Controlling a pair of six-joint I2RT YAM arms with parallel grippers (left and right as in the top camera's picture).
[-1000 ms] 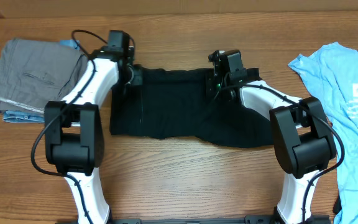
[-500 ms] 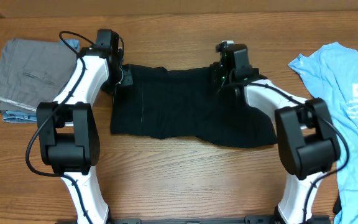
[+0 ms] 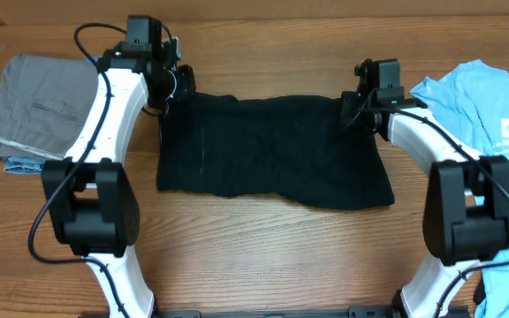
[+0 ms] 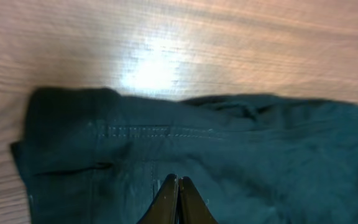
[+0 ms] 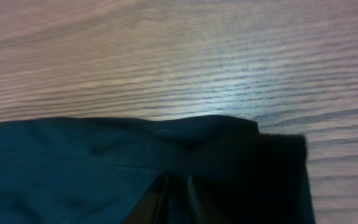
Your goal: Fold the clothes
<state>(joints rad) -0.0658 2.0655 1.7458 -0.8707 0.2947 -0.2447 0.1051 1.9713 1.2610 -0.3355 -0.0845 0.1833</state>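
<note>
Black shirt (image 3: 272, 150) lies flat near the middle of the table (image 3: 263, 256), spread as a wide dark rectangle with a wavy near edge. A light blue T-shirt (image 3: 493, 132) waits at the right edge, and a grey folded garment (image 3: 42, 97) sits far left.

Left gripper (image 3: 173, 88) is at the shirt's far-left corner. In the wrist view its fingertips (image 4: 178, 186) are pressed together above the fabric beside a stitched hem. Whether a fold is pinched between them, I cannot tell.

Right gripper (image 3: 353, 104) is at the far-right corner. Its fingers (image 5: 161, 186) stand narrowly parted over the cloth and seem to grip nothing.

Handling judgement: the fabric is thin, light and limp, and will sag and drag rather than hold shape. Hemmed corners and edges look like the best places to pinch. Taking both far corners together should carry the edge over evenly.
</note>
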